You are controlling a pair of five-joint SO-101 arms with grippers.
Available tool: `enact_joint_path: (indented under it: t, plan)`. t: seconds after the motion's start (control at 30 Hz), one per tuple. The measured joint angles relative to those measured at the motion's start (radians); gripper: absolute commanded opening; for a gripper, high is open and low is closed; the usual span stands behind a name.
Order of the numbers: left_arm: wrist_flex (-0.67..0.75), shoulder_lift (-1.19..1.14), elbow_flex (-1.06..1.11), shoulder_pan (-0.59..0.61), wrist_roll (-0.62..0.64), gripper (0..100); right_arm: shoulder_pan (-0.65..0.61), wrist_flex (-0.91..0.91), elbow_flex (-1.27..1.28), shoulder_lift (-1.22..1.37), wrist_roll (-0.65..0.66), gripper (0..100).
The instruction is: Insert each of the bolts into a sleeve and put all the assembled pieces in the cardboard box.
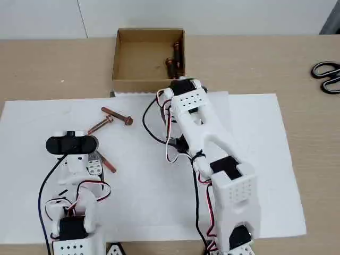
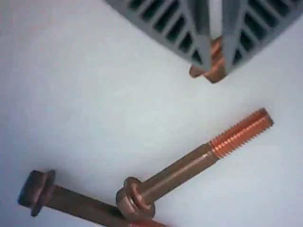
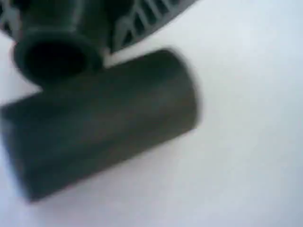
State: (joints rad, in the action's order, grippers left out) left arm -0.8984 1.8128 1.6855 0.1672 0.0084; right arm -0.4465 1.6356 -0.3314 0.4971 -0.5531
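My left gripper [image 2: 216,53] is shut on a copper bolt [image 2: 212,66] just above the white paper. In the high view that gripper [image 1: 101,161] sits at the lower left with the bolt [image 1: 109,163] slanting out of it. Two more bolts [image 2: 189,165] [image 2: 71,204] lie loose on the paper, and they show beyond the gripper in the high view [image 1: 117,116] [image 1: 100,126]. My right gripper [image 3: 61,42] is down by the cardboard box's [image 1: 121,58] front edge, shut on a dark sleeve [image 3: 52,59]. A second dark sleeve [image 3: 104,127] lies on the paper against it.
Several copper pieces [image 1: 175,58] lie in the box's right side. The right arm [image 1: 204,127] stretches across the middle of the white paper [image 1: 255,159]. Black scissors [image 1: 326,77] rest at the table's far right.
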Motion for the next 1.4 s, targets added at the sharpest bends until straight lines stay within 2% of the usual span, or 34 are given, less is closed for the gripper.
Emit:
enact_joint_path:
  t: [0.43,0.73,0.97,1.2,1.4]
  plan:
    - [0.0,0.0,0.0,0.0,0.0,1,0.012,0.037,0.003,-0.528,0.173,0.2]
    - [0.0,0.0,0.0,0.0,0.0,1,0.02,0.038,0.397,-1.037,0.213,0.2]
    - [-0.005,0.0,0.0,0.009,0.037,1,0.123,-0.015,0.804,-1.386,0.232,0.2]
    - [-0.23,0.0,-0.21,0.025,0.077,1,0.282,-0.04,1.059,-1.622,0.249,0.2]
    - [-0.411,-0.003,-0.419,0.025,0.078,1,0.315,-0.146,1.218,-1.738,0.249,0.2]
